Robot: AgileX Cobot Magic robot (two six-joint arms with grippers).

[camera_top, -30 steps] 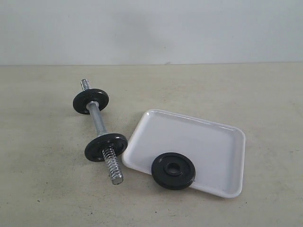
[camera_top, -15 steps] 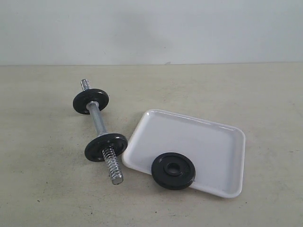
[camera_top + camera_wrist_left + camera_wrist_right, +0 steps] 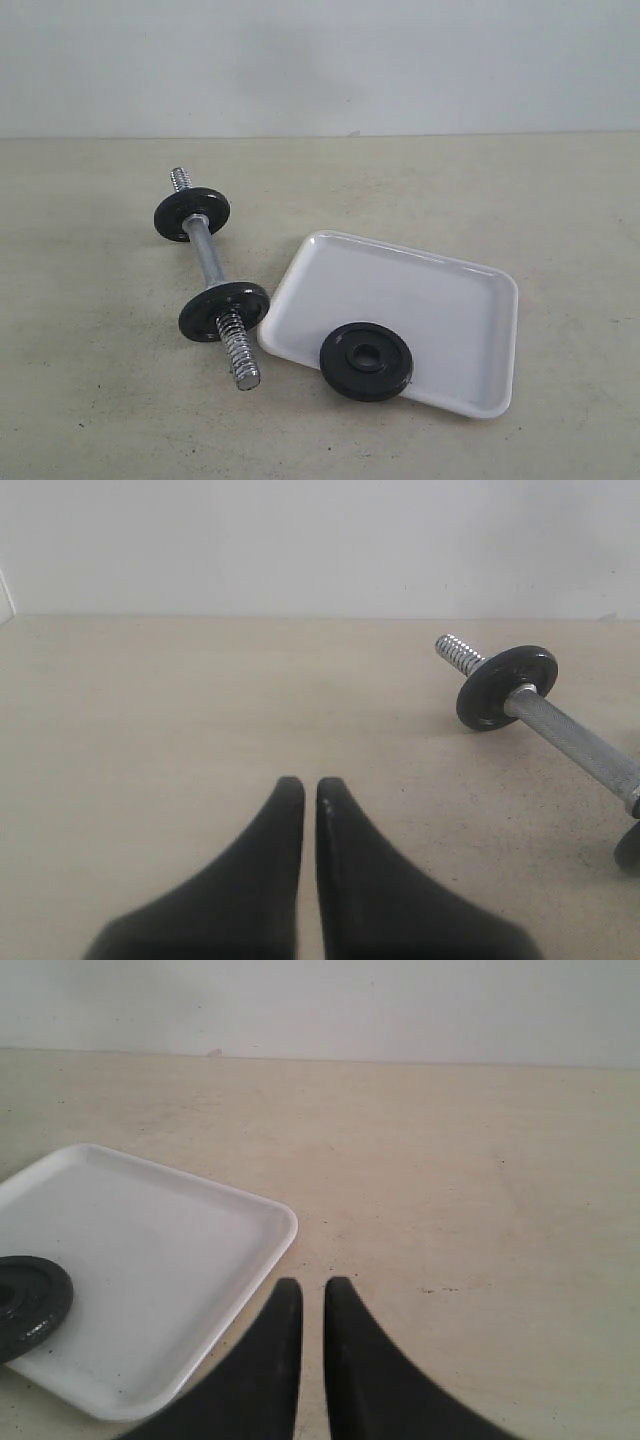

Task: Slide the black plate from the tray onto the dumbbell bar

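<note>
Black plate (image 3: 366,361): lies with its centre hole facing up on the white tray (image 3: 420,290). It sits at the tray's near long edge, toward the corner closest to the dumbbell bar (image 3: 208,255). Its rim overlaps the tray's raised lip. Cannot tell whether it rests level or is propped on that lip.

Dumbbell bar: lies slantwise on the worktop (image 3: 90,400), off the tray, beside the tray's short side. It carries two look-alike discs, a far disc (image 3: 191,214) and a near disc (image 3: 224,311). A threaded end sticks out beyond each. The near disc is close to the tray's lip; contact cannot be judged.

Right pincer (image 3: 305,1285): jaws drawn almost together with only a thin slit between them, and nothing gripped. The tips are over bare worktop just beside a corner of the tray, not over the tray itself. The black plate sits across the tray from this pincer, well apart, with bare white tray floor between them.

Left pincer (image 3: 310,783): jaws closed, tips all but meeting, empty. It is over bare worktop on the side of the bar away from the tray. The far disc and its threaded end lie ahead of the tips, near but clearly apart. The smooth shaft runs on from that disc toward the tray.
</note>
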